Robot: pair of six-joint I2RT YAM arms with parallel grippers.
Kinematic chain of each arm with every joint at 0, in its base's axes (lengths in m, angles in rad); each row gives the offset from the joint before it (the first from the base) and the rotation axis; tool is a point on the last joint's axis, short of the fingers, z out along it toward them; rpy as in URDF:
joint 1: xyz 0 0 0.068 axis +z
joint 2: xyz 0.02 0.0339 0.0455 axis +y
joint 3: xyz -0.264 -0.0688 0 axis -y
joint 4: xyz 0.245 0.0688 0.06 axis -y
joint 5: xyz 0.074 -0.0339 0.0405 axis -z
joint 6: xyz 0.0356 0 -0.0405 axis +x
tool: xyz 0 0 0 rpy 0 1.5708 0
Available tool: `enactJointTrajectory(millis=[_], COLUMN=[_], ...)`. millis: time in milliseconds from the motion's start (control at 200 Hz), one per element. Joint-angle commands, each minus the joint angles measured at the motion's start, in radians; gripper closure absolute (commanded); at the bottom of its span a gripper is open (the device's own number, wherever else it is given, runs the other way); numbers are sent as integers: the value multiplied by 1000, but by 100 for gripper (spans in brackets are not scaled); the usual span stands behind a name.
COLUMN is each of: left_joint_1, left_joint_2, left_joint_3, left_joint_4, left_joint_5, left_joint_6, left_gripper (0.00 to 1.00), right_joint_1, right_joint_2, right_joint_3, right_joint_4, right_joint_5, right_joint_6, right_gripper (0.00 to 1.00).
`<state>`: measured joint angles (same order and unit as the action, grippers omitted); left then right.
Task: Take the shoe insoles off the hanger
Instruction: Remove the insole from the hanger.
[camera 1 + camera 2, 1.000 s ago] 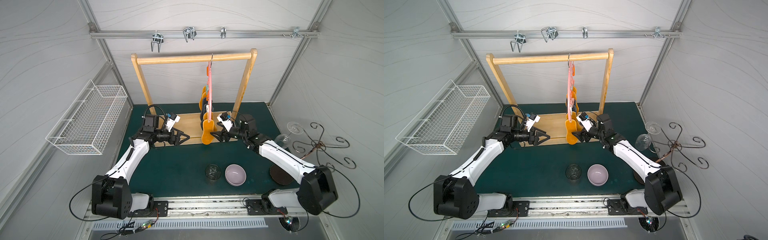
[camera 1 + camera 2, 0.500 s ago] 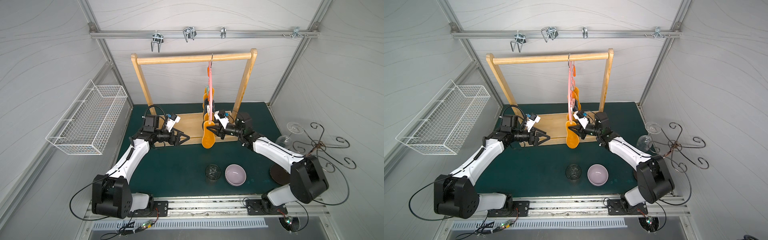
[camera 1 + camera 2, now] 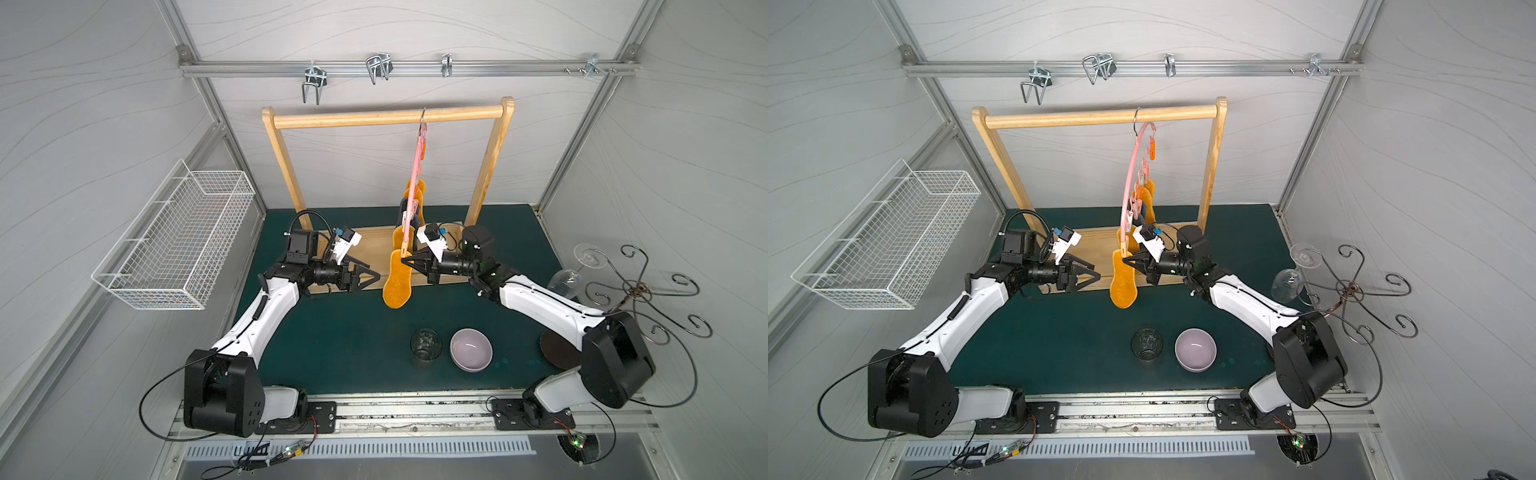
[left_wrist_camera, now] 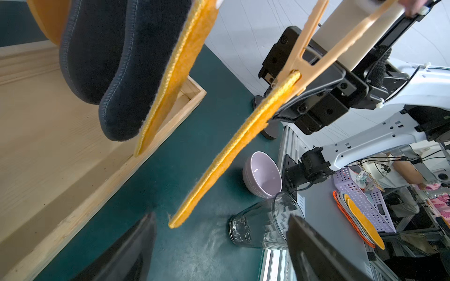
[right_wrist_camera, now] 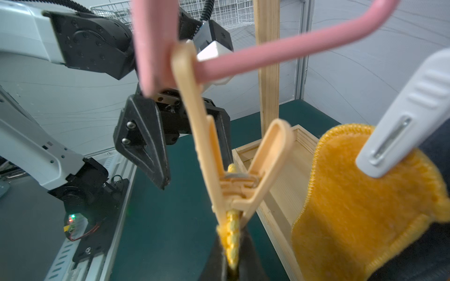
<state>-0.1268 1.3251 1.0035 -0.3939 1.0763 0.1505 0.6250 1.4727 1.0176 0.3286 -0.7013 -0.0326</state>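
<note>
My right hand has come in from the right and shut on the front insole, which a second ago hung free with my fingers wide beside it. In the right wrist view the two fingertips pinch its mustard edge just below the orange peg that clips it to the hanger. My left hand has not shifted: it hovers wide open just left of that insole, touching nothing.

The hanger hangs by its hook on the rack, nearly edge-on in the top left view. The front insole dangles from its near end above the surface. Farther back, the other insoles, dark grey and mustard, are clipped on behind it.

So none is off yet, but I judge the first pull is ready. I hold the insole, and a tug down and away from the peg should free it. The peg may cling and drag the hanger along, and my left hand could steady it.
</note>
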Motion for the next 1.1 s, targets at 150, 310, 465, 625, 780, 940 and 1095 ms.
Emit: enactJointTrajectory(millis=[150, 310, 465, 625, 780, 940, 1095], left_joint_1=[0, -21, -48, -66, -73, -74, -73], left_joint_2=[-2, 1, 3, 8, 11, 10, 8], left_joint_3=[3, 21, 53, 60, 66, 63, 64], left_joint_4=[5, -75, -141, -164, -217, -221, -250], left_joint_5=[103, 158, 134, 143, 183, 199, 211], left_joint_6=[58, 154, 210, 232, 302, 312, 345], left_gripper=[14, 24, 36, 52, 85, 100, 100], right_joint_1=[29, 36, 41, 42, 42, 44, 31], right_joint_2=[-14, -3, 4, 1, -4, -16, -44], right_joint_3=[61, 76, 84, 83, 81, 75, 54], right_joint_4=[-1, 66, 124, 146, 165, 164, 222], right_joint_5=[-83, -121, -147, -143, -142, -129, -132], right_joint_6=[143, 248, 316, 344, 362, 357, 378], right_gripper=[92, 92, 92, 92, 92, 85, 49])
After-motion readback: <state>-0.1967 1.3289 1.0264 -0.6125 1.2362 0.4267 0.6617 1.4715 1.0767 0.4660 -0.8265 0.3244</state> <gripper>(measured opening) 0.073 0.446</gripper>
